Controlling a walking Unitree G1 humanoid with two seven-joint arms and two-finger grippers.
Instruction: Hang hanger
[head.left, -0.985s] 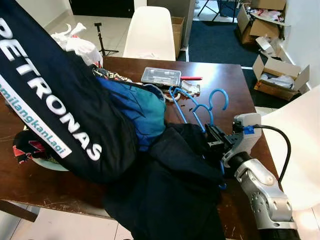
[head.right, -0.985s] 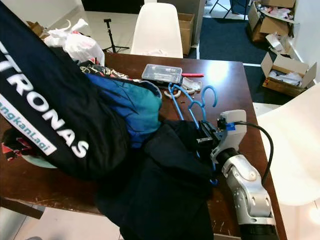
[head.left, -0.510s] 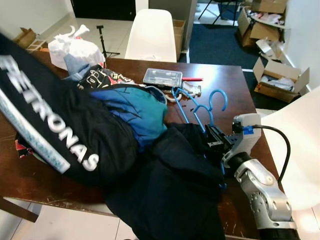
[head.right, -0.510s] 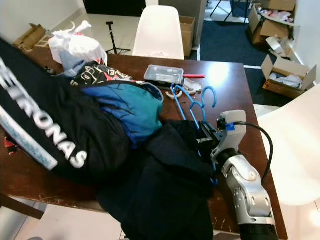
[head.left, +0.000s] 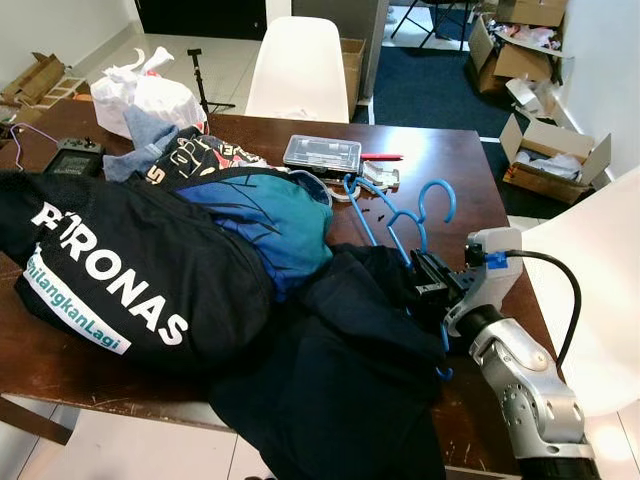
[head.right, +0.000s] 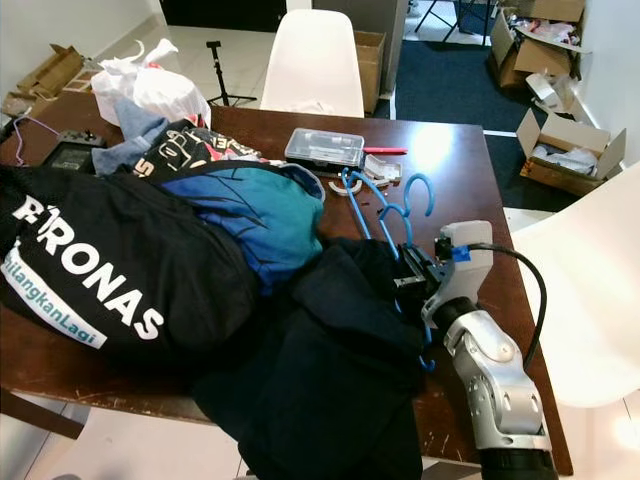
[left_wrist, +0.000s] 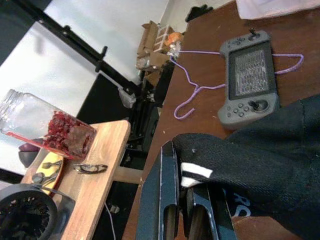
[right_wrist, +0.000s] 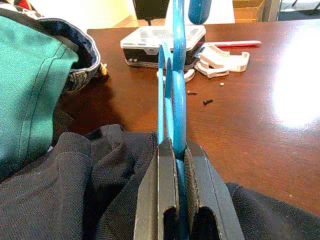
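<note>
One blue plastic hanger lies on the brown table (head.left: 470, 160), its hook pointing at the far side. My right gripper (head.left: 427, 284) is shut on its lower bar beside a dark navy garment (head.left: 340, 380). In the right wrist view the blue hanger runs straight out from between the black fingers (right_wrist: 165, 190). My left gripper (left_wrist: 184, 172) is shut on the hem of a black PETRONAS shirt (head.left: 130, 290), which lies slumped over the clothes pile at the table's left.
A teal and blue garment (head.left: 275, 215) lies mid-pile. A clear plastic box (head.left: 322, 153) and a red pen sit at the back. A grey game controller (left_wrist: 248, 80) and a purple wire hanger (left_wrist: 200, 90) lie at far left. White chairs (head.left: 298, 70) stand behind and right.
The black PETRONAS shirt, held high at the left before, has come down onto the table and pile, uncovering the controller. The right arm and blue hanger have not moved.
</note>
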